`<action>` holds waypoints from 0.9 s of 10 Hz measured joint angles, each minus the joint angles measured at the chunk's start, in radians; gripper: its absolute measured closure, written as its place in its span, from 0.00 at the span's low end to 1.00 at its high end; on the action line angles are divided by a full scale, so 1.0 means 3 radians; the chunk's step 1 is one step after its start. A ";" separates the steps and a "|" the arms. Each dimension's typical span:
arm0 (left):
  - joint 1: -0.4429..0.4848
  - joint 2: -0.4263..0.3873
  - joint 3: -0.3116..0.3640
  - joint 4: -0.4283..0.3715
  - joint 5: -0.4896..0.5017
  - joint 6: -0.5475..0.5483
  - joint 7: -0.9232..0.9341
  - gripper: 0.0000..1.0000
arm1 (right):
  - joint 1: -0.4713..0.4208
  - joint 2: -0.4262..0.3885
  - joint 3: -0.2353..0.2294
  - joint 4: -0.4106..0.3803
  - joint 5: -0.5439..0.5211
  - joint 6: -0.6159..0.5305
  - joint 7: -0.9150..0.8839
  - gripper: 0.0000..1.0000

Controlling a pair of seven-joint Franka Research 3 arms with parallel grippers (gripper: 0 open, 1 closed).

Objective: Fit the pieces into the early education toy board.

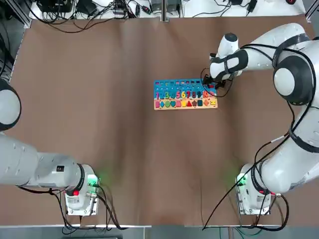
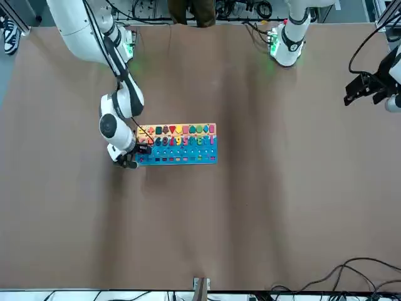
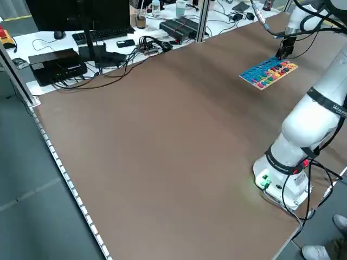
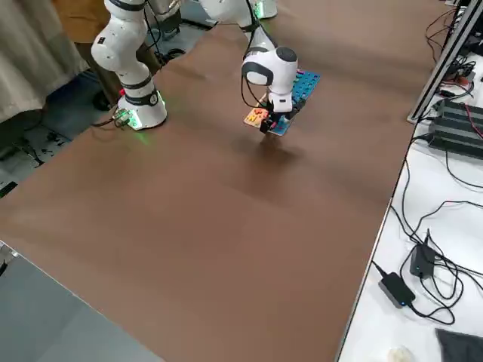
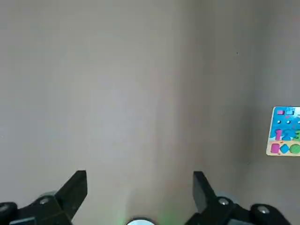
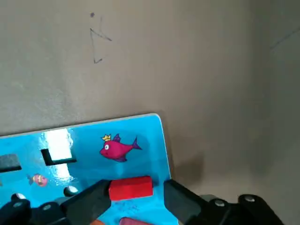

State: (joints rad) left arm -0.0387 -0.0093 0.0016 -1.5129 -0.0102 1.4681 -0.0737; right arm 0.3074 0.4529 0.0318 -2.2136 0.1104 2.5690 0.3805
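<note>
Where the right gripper (image 6: 160,191) hovers, the toy board (image 6: 136,164) lies beneath its tips.

Its fingers stand apart, the small red piece (image 6: 131,188) between them; the left gripper (image 5: 140,185), fingers spread, is parked well away from the board.

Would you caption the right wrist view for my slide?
Right hand, fingers open, with a red piece between them, at the toy board.

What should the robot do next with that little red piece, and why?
I'd probably lift the right end effector slightly, straight up: its fingers straddle the red piece over the board's corner, with a gap at one side. The left end effector idles over the table.
</note>
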 joint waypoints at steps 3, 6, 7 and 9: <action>0.0008 0.0000 0.0007 0.0026 0.0000 0.0000 0.0000 0.00 | 0.0000 0.0001 -0.0020 0.0000 -0.0001 -0.0013 0.0000 0.23; 0.0019 0.0000 0.0009 0.0037 0.0000 0.0000 0.0000 0.00 | 0.0000 0.0001 -0.0021 0.0004 -0.0001 -0.0014 0.0000 0.18; 0.0021 0.0000 0.0009 0.0044 0.0000 0.0000 0.0000 0.00 | 0.0000 0.0001 -0.0021 0.0008 -0.0001 -0.0022 0.0000 0.18; 0.0021 -0.0001 0.0008 0.0062 0.0000 0.0000 0.0000 0.00 | 0.0000 0.0000 -0.0022 0.0030 -0.0001 -0.0071 0.0000 0.17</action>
State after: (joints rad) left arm -0.0323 -0.0096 0.0041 -1.4943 -0.0102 1.4681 -0.0737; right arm 0.3074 0.4529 0.0254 -2.2044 0.1102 2.5476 0.3806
